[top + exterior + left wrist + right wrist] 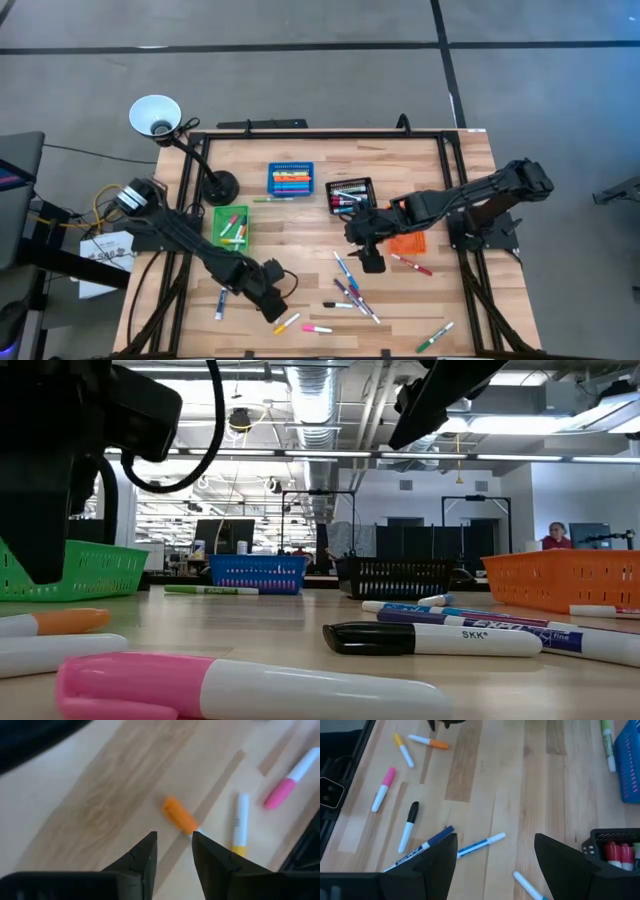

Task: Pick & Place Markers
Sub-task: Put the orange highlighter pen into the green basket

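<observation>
Many markers lie loose on the wooden table, most in a cluster near its middle. An orange-capped marker lies flat just ahead of my left gripper, which hangs open above the near left part of the table and holds nothing. The marker's white barrel runs behind one fingertip. A yellow marker and a pink one lie beside it. My right gripper stands partly open above the cluster, over blue markers.
Four small bins stand on the far half of the table: green, blue, black and orange, the last partly under my right arm. A lamp stands at the far left. A person sits in the room behind.
</observation>
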